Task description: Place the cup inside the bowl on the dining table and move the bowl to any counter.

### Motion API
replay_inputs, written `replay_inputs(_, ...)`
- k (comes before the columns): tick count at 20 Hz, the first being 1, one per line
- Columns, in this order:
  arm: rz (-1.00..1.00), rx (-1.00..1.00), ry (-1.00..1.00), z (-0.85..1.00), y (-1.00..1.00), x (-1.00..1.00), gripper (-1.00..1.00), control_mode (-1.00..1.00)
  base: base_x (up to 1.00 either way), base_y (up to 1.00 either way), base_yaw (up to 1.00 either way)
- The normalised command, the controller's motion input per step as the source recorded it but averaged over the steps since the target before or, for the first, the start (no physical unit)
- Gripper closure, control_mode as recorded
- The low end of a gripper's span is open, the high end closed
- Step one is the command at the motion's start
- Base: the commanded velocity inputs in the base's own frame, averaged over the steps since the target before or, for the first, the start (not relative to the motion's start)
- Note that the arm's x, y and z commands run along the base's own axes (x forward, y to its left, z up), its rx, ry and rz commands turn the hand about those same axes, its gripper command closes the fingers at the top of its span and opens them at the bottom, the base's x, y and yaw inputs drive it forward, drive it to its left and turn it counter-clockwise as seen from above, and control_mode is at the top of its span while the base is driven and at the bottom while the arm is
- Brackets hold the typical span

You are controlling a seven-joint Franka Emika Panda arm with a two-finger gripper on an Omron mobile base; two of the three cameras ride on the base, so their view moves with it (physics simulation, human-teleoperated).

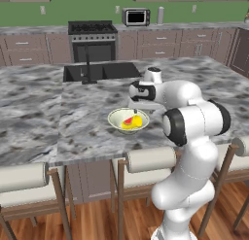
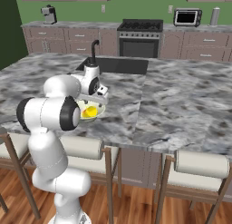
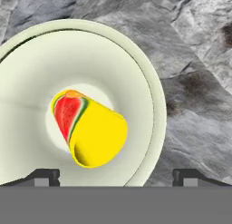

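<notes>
Grey-white marbled island table (image 1: 58,122), with a built-in black sink (image 1: 102,71) and faucet (image 1: 88,66) toward its far side and white-cushioned wooden stools (image 1: 146,161) along its near edge. Item one: wide shallow pale cream-green ceramic bowl (image 1: 127,119), standing on the table near the near edge, well apart from the sink. Item two: small bright yellow cup (image 3: 93,130) with a red patch, lying on its side in the bowl's bottom. Item three: white arm's pincer (image 3: 115,175), directly above the bowl, dark fingertips (image 3: 43,177) spread wide, pinching nothing.
</notes>
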Motion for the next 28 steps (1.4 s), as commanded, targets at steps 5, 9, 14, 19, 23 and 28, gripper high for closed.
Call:
replay_inputs(5, -0.03, 0.02, 0.01, 0.0, -0.48, -0.12, -1.0, -1.0, 0.0, 0.0, 0.0)
replay_inputs(9, -0.01, 0.18, 0.0, -0.03, -0.33, 0.0, -1.0, -1.0, 0.0, 0.0, 0.0)
replay_inputs(14, 0.0, 0.25, -0.01, -0.07, -0.24, 0.0, -1.0, -1.0, 0.0, 0.0, 0.0)
replay_inputs(19, 0.0, 0.25, -0.02, -0.02, -0.09, 0.02, -1.0, -1.0, 0.0, 0.0, 0.0)
replay_inputs(23, 0.0, 0.25, -0.02, -0.02, -0.06, 0.01, -1.0, -1.0, 0.0, 0.0, 0.0)
replay_inputs(28, 0.0, 0.08, 0.0, 0.0, 0.0, 0.0, -1.0, -1.0, 0.0, 0.0, 0.0)
